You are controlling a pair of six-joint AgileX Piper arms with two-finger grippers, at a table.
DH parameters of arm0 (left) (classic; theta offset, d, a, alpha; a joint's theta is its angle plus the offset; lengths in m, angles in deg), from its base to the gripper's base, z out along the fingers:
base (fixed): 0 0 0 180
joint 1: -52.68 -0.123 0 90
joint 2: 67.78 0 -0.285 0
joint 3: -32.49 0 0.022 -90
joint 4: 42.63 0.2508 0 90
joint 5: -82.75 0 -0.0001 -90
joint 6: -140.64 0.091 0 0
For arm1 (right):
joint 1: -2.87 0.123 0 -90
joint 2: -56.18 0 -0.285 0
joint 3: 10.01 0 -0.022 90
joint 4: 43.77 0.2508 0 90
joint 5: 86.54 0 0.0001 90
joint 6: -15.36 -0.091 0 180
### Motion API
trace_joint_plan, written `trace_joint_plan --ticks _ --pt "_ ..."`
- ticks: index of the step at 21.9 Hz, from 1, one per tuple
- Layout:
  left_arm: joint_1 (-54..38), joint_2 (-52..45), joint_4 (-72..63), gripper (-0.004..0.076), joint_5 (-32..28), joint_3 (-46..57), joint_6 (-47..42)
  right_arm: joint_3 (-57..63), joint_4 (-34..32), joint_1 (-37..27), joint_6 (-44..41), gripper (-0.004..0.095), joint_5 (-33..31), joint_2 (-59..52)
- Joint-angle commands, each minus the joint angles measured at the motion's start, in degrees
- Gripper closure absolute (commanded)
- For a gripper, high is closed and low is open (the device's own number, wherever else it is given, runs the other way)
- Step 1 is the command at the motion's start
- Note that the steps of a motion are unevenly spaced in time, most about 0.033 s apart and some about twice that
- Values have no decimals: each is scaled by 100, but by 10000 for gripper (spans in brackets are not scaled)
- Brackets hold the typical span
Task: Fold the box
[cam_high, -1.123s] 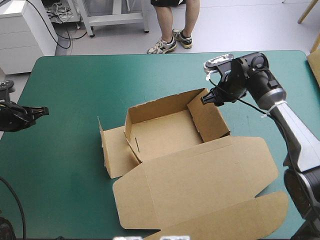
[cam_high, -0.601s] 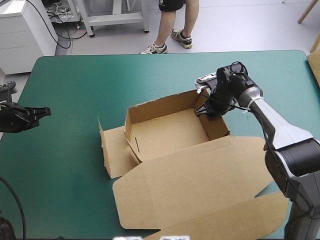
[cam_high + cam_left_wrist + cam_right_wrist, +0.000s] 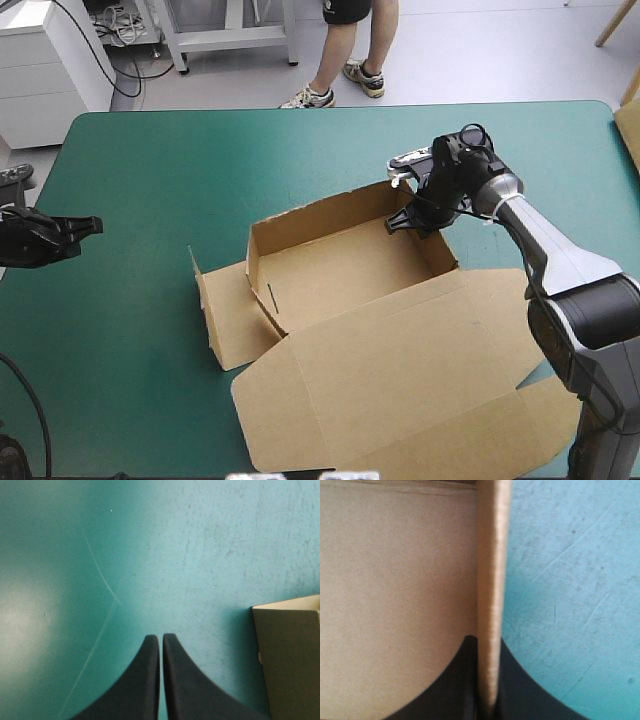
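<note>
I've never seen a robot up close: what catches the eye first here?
A brown box lies half made mid-table on the teal-green cover, tray walls up, lid flat toward the near edge. The right hand is shut on the tray's right wall near its far corner; the left hand hangs shut over bare cover at the table's left edge.

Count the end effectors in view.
2: the left end effector, shut, over the teal-green cover near its left edge; the right end effector, shut on the box at its right wall.
</note>
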Motion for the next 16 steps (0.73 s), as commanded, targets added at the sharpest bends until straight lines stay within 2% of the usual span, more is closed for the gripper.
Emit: trace_joint_plan --ticks 1,5,12,16 --pt "0 -158 -131 717 -56 -144 4 -138 107 -6 -16 930 14 -271" --pt "0 -158 -131 701 -56 -144 4 -138 107 -6 -16 930 14 -271" --pt "0 -158 -154 488 -56 -144 4 -266 214 -77 -41 930 14 -384" --pt "0 -158 -175 432 -66 -144 4 -555 1006 -535 4 930 14 -767"
